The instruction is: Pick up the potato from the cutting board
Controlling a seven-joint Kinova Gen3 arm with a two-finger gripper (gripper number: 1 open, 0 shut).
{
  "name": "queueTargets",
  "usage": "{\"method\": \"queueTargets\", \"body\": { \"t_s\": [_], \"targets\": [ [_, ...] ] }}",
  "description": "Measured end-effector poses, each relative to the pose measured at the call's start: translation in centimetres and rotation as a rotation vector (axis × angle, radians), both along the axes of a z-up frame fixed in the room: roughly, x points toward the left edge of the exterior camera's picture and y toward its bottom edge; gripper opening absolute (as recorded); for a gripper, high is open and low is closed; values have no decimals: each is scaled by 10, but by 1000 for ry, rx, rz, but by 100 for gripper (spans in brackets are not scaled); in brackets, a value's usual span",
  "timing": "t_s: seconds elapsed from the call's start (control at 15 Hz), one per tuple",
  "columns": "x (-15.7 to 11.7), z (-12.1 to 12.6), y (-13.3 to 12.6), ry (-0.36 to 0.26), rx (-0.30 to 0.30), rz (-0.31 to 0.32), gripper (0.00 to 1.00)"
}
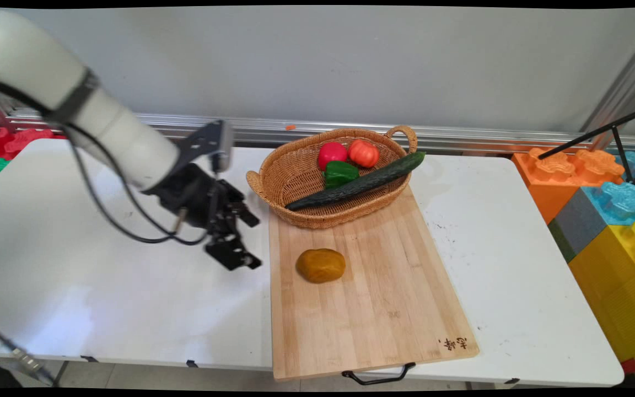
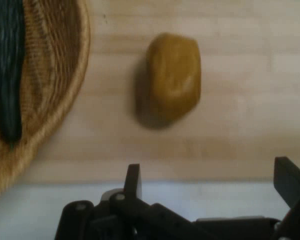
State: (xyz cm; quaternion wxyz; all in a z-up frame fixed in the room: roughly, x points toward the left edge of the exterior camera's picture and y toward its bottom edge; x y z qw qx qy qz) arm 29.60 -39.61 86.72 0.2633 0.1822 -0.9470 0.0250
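- Over the white table [image 1: 102, 298], just off the left edge of a wooden cutting board [image 1: 372, 309], hangs the black gripper [image 1: 246, 240], its two fingers spread wide and holding nothing.
- Nearest to it is a brownish-yellow potato [image 1: 321, 265], lying alone on the board near that left edge, its long axis running roughly across the board's width.
- At the board's far end sits a wicker basket [image 1: 290, 171], holding a red pepper [image 1: 332, 154], a tomato [image 1: 364, 153], a green pepper [image 1: 340, 173] and a long cucumber [image 1: 359, 183] (laid slantwise, its far tip poking over the rim).
- Only the main view shows the peppers and tomato; the hand view shows the potato [image 2: 172, 77] ahead of the gripper [image 2: 212, 182], with the basket [image 2: 55, 105] and cucumber [image 2: 7, 70] cut off by the frame.
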Motion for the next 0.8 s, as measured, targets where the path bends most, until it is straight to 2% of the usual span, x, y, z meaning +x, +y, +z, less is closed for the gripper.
{"method": "queueTargets", "body": {
  "t_s": [0.33, 0.8],
  "targets": [
    [-49, -29, -24, 24, -22, -26, 100],
    [-76, -78, -41, 50, -21, -44, 100]
  ]
}}
